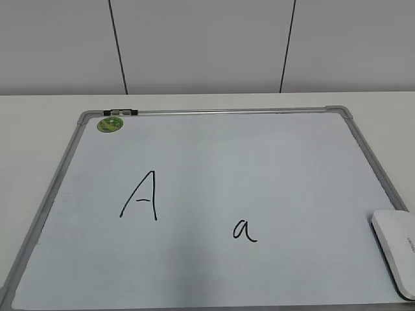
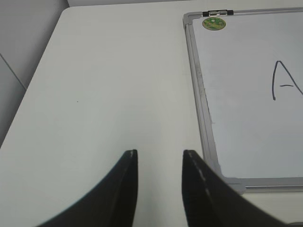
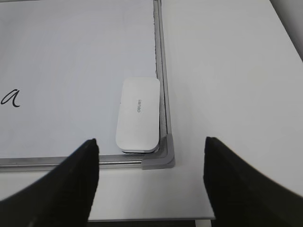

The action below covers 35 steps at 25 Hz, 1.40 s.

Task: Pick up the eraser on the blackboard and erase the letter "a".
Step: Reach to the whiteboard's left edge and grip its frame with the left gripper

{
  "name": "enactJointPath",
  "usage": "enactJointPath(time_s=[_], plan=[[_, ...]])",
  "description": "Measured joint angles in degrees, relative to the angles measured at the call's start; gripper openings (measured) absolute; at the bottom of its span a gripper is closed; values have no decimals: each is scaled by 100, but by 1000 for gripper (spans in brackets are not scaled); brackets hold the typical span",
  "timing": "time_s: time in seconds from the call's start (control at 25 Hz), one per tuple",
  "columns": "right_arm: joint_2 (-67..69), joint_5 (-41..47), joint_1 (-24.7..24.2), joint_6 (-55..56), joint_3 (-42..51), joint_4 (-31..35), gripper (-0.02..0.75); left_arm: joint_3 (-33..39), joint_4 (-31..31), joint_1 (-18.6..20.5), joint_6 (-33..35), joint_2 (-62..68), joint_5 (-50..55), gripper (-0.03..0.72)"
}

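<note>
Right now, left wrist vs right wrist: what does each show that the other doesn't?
Left wrist only: the left gripper, open over bare table just off the board's near-left corner; the green sticker and black clip on the far rail; part of the capital "A".

Right wrist only: the right gripper, open wide; the eraser lying flat in the board's near-right corner against the frame; the letter "a", unerased.

Both: the blackboard with its grey frame, and the white table.
</note>
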Motion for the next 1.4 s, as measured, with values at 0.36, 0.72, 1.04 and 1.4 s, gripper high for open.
enactJointPath(time_s=[0.36,0.72,1.04,1.4], plan=[[0,0,0,0,0,0,513,0,0,0,0,0,0,232],[0,0,0,0,0,0,514,-205,241,0,0,716,-160,232],[0,-12,0,0,0,0,514,-919,357,0,0,2893,-984,235],[0,-12,0,0,0,0,514,-2014,-443,0,-10,5443,-1379,243]])
